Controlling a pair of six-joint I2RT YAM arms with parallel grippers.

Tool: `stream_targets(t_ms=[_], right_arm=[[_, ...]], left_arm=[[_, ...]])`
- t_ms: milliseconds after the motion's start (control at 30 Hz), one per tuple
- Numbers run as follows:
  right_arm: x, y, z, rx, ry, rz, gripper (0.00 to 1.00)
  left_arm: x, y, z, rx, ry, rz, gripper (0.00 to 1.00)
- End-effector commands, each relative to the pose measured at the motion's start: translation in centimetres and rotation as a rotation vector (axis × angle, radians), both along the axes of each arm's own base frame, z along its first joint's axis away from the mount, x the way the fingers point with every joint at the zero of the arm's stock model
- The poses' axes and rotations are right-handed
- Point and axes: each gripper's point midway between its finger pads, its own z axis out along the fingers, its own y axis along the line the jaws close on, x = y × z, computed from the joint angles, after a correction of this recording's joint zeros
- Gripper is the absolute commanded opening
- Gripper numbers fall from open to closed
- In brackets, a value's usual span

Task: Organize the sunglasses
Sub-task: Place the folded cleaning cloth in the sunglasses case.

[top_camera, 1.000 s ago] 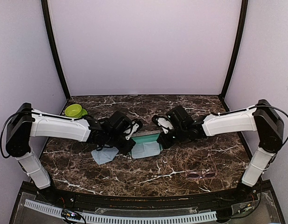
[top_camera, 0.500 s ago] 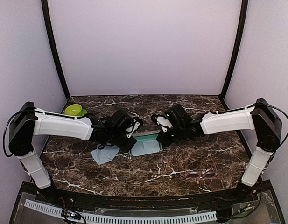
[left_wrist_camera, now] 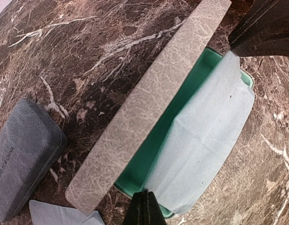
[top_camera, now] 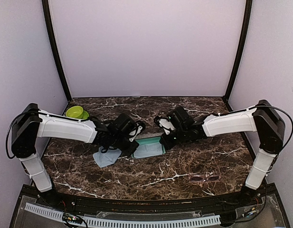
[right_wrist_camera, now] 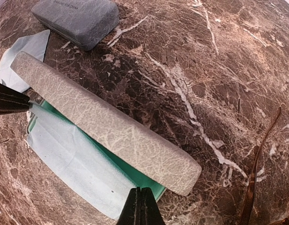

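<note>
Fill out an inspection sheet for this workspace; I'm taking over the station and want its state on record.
Surface: dark marble table; no spills seen.
Job's things: pink-framed sunglasses lie front right, untouched; a thin brown frame piece shows at the edge of the right wrist view, probably part of the same pair.
Clutter: open grey case with green lining, a light blue cloth inside; closed dark grey case; second cloth; green bowl.
Grippers: left gripper and right gripper have their jaws shut, with the tips at opposite ends of the cased cloth; a pinch cannot be confirmed.
Cables: black cable loops at the left shoulder, and another at the right.
Surroundings: lilac walls, black corner posts.
</note>
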Motion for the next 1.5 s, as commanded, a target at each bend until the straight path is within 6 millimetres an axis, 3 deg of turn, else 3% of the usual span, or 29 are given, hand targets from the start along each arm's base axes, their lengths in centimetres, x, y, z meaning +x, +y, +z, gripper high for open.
stream_targets(t_ms=[0,1467], right_arm=[[1.2,0.5,0.5,0.01,-0.033,-0.008,0.0],[2.1,1.1,0.8,0.037,-0.066,-0.027,0.0]], left_arm=[[0.7,-0.1,0.2,0.004,-0.016,0.01,0.0],[1.2,0.1,0.4,0.008,-0.039,0.035,0.0]])
